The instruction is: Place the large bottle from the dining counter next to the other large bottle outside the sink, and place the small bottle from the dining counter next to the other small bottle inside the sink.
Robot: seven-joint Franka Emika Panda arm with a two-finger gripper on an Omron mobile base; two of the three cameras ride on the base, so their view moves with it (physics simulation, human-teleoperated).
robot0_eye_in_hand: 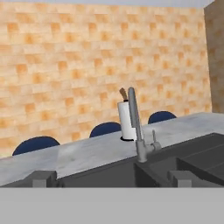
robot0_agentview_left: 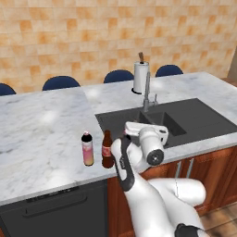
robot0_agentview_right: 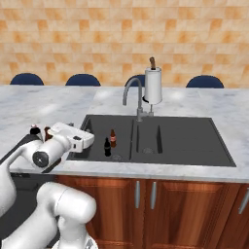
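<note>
Brown bottle, red-labelled, stands just beside the pink bottle on the worktop; arm partly hides both. Pincer spread, empty.

Rendered home kitchen: white grey-veined marble counter with a dark double-basin sink and tall chrome faucet, reddish wood cabinet doors with metal handles below, plus a dark built-in appliance front under the counter at left. Orange-tan tiled wall behind, dark blue round-backed stools along the far side, so it doubles as a dining bar. Paper towel roll on a stand by the faucet, bottles standing on the counter beside the sink.
</note>
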